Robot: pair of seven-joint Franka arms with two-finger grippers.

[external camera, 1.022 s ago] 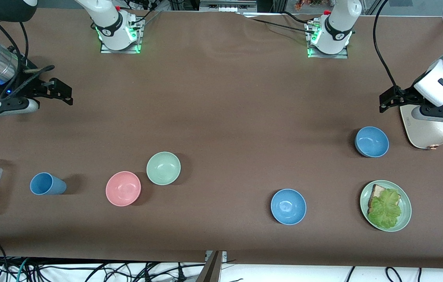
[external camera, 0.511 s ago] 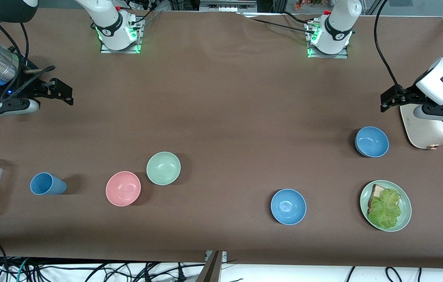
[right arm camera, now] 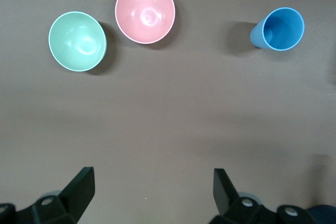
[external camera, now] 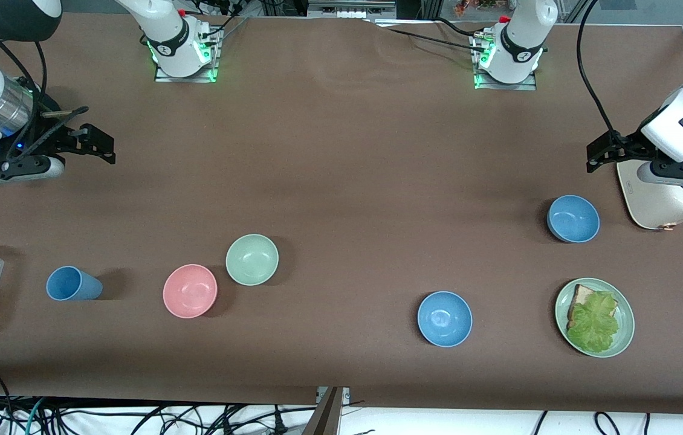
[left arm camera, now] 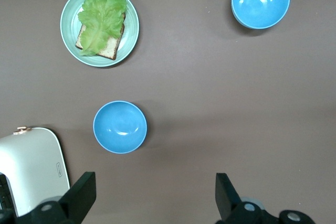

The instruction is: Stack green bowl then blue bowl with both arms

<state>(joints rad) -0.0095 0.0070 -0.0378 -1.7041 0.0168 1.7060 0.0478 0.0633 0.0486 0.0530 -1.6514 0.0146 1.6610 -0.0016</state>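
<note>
Over table ends, both empty: left claw (external camera: pixel 600 156) & right claw (external camera: pixel 95 144) fingers apart.

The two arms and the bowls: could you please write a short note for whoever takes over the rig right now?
Left gripper: open, holding nothing, up over the table at the left arm's end, beside the white appliance.
Right gripper: open, holding nothing, over bare table at the right arm's end.
Green bowl: on the table beside the pink bowl.
Two blue bowls: one near the left gripper, the other nearer the front camera.
Done: nothing stacked.
Left: pick up the green bowl, stack it, then a blue bowl.
</note>
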